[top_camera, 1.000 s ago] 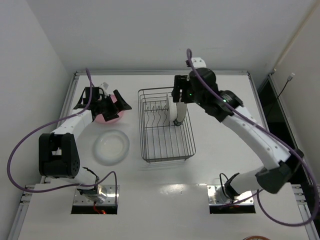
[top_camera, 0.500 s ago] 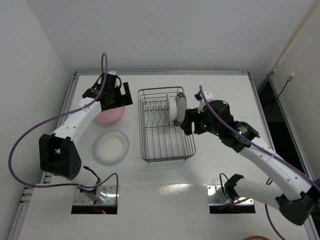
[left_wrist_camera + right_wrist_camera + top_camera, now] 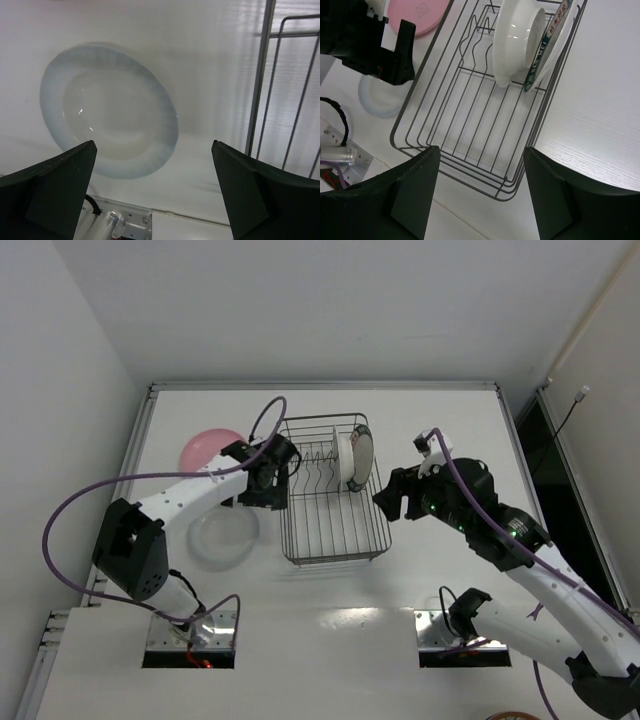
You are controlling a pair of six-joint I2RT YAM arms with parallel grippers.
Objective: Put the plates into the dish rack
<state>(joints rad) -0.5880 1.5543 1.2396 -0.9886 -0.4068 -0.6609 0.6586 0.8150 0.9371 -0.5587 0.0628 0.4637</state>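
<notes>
Left gripper (image 3: pixel 154 150) gapes over the white plate (image 3: pixel 110 125), left of frame: looks stiff, slick, so pinch its rim; right gripper (image 3: pixel 481 150) apart, empty.

- I am looking down on a flat white rectangular counter (image 3: pixel 440 430) edged with a thin grey metal rim (image 3: pixel 320 386).
- A plain white left wall (image 3: pixel 60 390) and a plain white back wall (image 3: pixel 330 310) close it in.
- A dark gap (image 3: pixel 558 470) runs along the counter's right side.
- A soft patch of glare (image 3: pixel 350 618) sits near the front edge.
</notes>
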